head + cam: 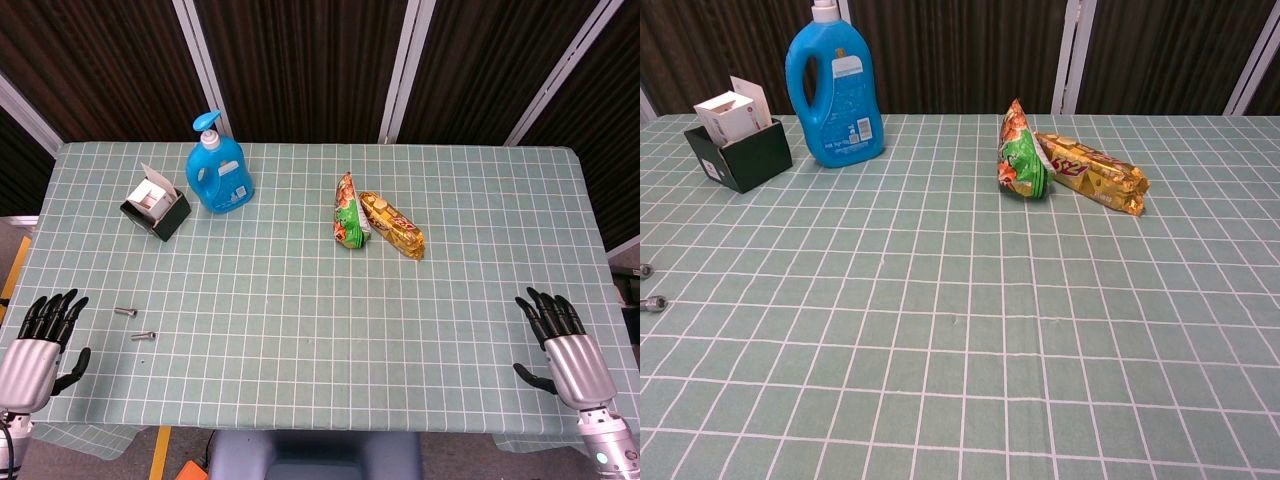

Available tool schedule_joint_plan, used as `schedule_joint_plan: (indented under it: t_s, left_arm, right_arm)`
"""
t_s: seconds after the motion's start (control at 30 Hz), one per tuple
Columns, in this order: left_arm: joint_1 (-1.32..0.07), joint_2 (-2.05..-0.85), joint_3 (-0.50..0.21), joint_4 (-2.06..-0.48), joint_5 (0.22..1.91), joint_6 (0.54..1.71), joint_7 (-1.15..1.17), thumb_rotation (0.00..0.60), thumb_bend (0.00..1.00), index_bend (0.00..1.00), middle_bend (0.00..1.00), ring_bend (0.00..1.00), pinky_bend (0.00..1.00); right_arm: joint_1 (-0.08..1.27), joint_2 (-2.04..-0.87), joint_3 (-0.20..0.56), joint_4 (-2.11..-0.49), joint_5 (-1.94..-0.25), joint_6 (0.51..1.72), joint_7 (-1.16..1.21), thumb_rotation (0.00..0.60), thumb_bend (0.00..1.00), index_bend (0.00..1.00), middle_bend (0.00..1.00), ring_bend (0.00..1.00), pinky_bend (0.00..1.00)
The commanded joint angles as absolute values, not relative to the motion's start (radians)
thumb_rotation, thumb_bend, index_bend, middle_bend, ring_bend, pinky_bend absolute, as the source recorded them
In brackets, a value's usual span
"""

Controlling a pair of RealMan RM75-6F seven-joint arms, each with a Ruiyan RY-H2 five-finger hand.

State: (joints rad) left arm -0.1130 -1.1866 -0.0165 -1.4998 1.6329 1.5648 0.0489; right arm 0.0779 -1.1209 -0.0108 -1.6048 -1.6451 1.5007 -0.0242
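Both hands hover open and empty above the near corners of the tabletop (pixel 300 300): the left hand (pixel 42 335) is just beside two small bolts (pixel 134 324), the right hand (pixel 560 340) well apart from everything. Being tiny and round, the bolts could likely roll or skid off the near edge if fingertips nudge them instead of pinching cleanly.

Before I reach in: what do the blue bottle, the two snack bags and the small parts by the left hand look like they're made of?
Blue bottle: looks like glossy rigid plastic, with a moulded handle and soft highlights.
Green snack bag and yellow snack bag: thin shiny printed film, crinkled with crimped ends.
Two bolts near the left hand: probably bare metal, grey and glinting, too small to be sure.
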Motion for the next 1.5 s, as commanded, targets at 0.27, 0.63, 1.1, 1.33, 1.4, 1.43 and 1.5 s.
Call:
schedule_joint_plan:
  t_s: [0.27, 0.63, 1.1, 1.33, 1.4, 1.43, 1.5]
  left_arm:
    - [-0.17, -1.296, -0.068, -1.398, 1.599, 1.519, 0.043, 0.6, 0.44, 0.08, 0.6, 0.63, 0.8]
    - [-0.341, -1.466, -0.103, -1.085, 1.479, 1.205, -0.028, 0.6, 0.44, 0.35, 1.0, 1.0, 1.0]
    - [-0.388, -1.599, -0.076, -0.838, 1.462, 1.128, -0.097, 0.6, 0.44, 0.42, 1.0, 1.0, 1.0]
    - [-0.389, -1.619, -0.072, -0.763, 1.446, 1.111, -0.13, 0.6, 0.44, 0.43, 1.0, 1.0, 1.0]
    - [-0.389, -1.623, -0.07, -0.748, 1.445, 1.109, -0.139, 0.6, 0.44, 0.43, 1.0, 1.0, 1.0]
    - [-0.389, -1.625, -0.068, -0.739, 1.444, 1.105, -0.145, 0.6, 0.44, 0.43, 1.0, 1.0, 1.0]
    - [-0.391, -1.63, -0.065, -0.725, 1.443, 1.099, -0.153, 0.6, 0.44, 0.43, 1.0, 1.0, 1.0]
  right_arm:
    - [0.071, -1.112, -0.023, -1.587, -1.688, 1.536, 0.02, 0.6, 0.27, 0.0, 0.0, 0.0, 0.0]
    - [0.072, -1.128, -0.026, -1.59, -1.682, 1.519, -0.014, 0.6, 0.27, 0.0, 0.0, 0.0, 0.0]
    - [0.073, -1.121, -0.027, -1.593, -1.679, 1.516, -0.003, 0.6, 0.27, 0.0, 0.0, 0.0, 0.0]
    - [0.072, -1.118, -0.032, -1.596, -1.683, 1.515, 0.001, 0.6, 0.27, 0.0, 0.0, 0.0, 0.0]
    - [0.071, -1.117, -0.031, -1.596, -1.684, 1.517, 0.001, 0.6, 0.27, 0.0, 0.0, 0.0, 0.0]
    - [0.07, -1.118, -0.031, -1.596, -1.683, 1.519, -0.001, 0.6, 0.27, 0.0, 0.0, 0.0, 0.0]
    - [0.07, -1.118, -0.03, -1.597, -1.684, 1.52, -0.001, 0.6, 0.27, 0.0, 0.0, 0.0, 0.0]
